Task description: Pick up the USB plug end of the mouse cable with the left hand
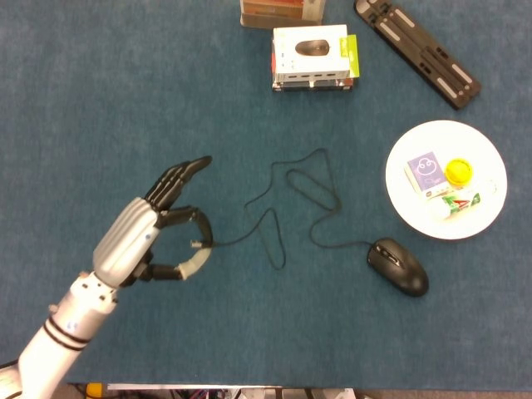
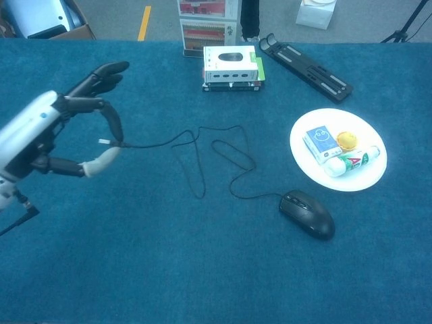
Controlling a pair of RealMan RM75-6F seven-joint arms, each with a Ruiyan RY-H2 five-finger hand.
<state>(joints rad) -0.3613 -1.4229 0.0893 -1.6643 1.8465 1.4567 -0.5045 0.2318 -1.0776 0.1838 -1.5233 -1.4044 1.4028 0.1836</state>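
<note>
My left hand [image 1: 141, 235] hangs above the blue table at the left, also seen raised in the chest view as the left hand [image 2: 44, 135]. It pinches the small silver USB plug [image 1: 196, 244] between the thumb and a curled finger, while the other fingers stretch forward. In the chest view the plug [image 2: 104, 142] sticks out toward the left of the pinch. From it the thin black cable [image 1: 233, 240] runs right, loops over the table and ends at the black mouse [image 1: 399, 267], which lies flat at the right. My right hand does not show in either view.
A white plate [image 1: 413, 214] with a few small packets lies right of the cable loops. At the back stand a boxed mouse [image 1: 313, 56], a carton [image 1: 283, 10] and a long black bracket [image 1: 420, 51].
</note>
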